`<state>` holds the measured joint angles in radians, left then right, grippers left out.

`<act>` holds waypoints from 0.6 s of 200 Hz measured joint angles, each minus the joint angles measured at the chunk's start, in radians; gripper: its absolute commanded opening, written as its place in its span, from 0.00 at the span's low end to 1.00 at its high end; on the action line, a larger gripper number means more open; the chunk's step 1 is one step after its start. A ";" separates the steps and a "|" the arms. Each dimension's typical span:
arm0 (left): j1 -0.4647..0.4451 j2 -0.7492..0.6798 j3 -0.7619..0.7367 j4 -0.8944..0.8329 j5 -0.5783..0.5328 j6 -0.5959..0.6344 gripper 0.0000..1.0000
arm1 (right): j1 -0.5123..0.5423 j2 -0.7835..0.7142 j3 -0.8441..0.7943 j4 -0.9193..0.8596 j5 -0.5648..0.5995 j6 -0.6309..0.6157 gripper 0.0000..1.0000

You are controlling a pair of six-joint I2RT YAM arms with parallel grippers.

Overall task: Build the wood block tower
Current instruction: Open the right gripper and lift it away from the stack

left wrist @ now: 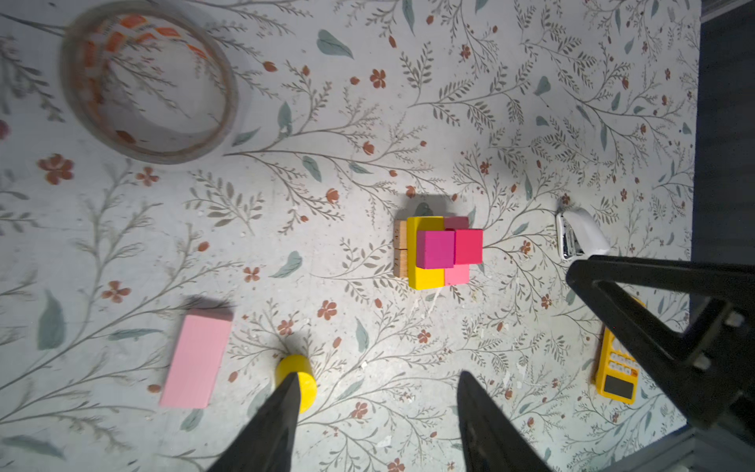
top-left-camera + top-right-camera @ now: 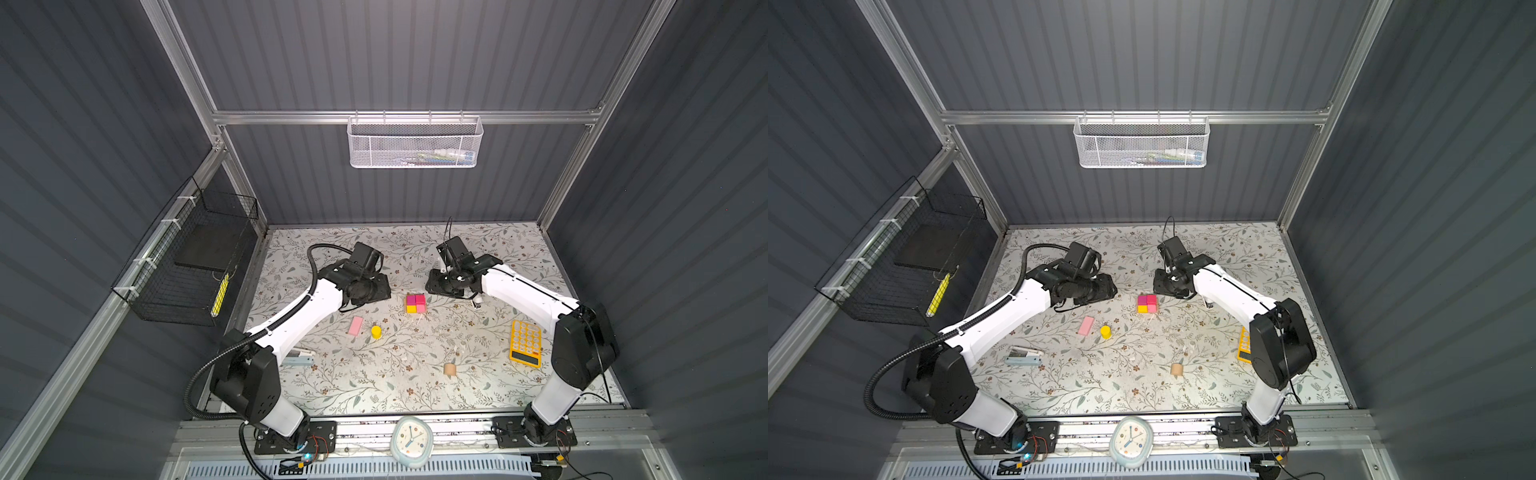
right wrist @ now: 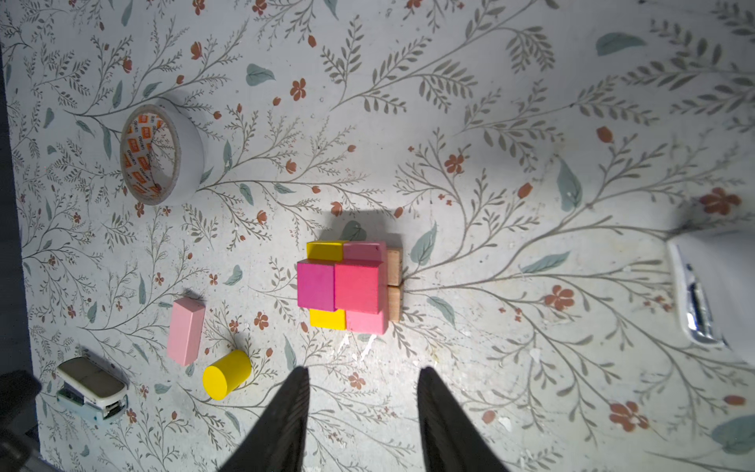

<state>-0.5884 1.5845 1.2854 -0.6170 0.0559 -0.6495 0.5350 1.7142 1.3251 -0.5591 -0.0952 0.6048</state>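
Left fingers spread and empty, right fingers too; best take the pink bar by its long sides and lay it level across the tower.

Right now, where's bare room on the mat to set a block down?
Widest bare patch: front centre of the floral mat, between the pale stapler, the tan wooden cylinder and the front rail. Crowded: around the multicoloured block tower, flanked by the left gripper and right gripper, with the pink wooden bar and yellow wooden cylinder nearby.
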 measured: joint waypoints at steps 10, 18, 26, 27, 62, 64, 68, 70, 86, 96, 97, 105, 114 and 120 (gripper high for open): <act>-0.002 0.027 0.006 0.010 0.016 -0.005 0.60 | -0.010 -0.004 -0.021 0.015 -0.014 0.000 0.46; -0.002 0.045 0.010 0.017 0.024 -0.010 0.60 | -0.018 -0.004 -0.035 0.027 -0.025 -0.001 0.46; -0.002 0.062 0.013 0.024 0.032 -0.012 0.59 | -0.024 -0.004 -0.047 0.040 -0.038 -0.002 0.46; -0.002 0.065 0.014 0.025 0.033 -0.013 0.59 | -0.025 -0.004 -0.049 0.040 -0.040 -0.003 0.46; -0.004 0.145 0.069 0.047 0.065 -0.023 0.56 | -0.046 -0.004 -0.074 0.085 -0.088 -0.008 0.46; -0.004 0.150 0.074 0.047 0.066 -0.023 0.56 | -0.047 -0.003 -0.074 0.087 -0.090 -0.008 0.46; -0.005 0.159 0.081 0.050 0.070 -0.025 0.56 | -0.049 -0.002 -0.074 0.091 -0.095 -0.010 0.46; -0.005 0.164 0.085 0.051 0.072 -0.025 0.56 | -0.050 -0.002 -0.074 0.093 -0.099 -0.011 0.46; -0.013 0.208 0.124 0.058 0.083 -0.028 0.55 | -0.058 0.008 -0.074 0.114 -0.116 -0.014 0.47; -0.018 0.233 0.146 0.061 0.089 -0.029 0.55 | -0.064 0.017 -0.074 0.127 -0.129 -0.017 0.47; -0.019 0.237 0.148 0.062 0.089 -0.029 0.55 | -0.065 0.018 -0.074 0.127 -0.130 -0.017 0.47; -0.021 0.254 0.163 0.065 0.095 -0.029 0.55 | -0.068 0.027 -0.074 0.136 -0.138 -0.019 0.47; -0.027 0.273 0.177 0.066 0.098 -0.029 0.54 | -0.072 0.041 -0.074 0.145 -0.149 -0.022 0.47; -0.030 0.286 0.187 0.065 0.100 -0.029 0.54 | -0.074 0.049 -0.074 0.149 -0.154 -0.023 0.47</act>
<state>-0.6182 1.8706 1.4727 -0.5522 0.1558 -0.6785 0.4614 1.7634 1.2510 -0.4099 -0.2493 0.5816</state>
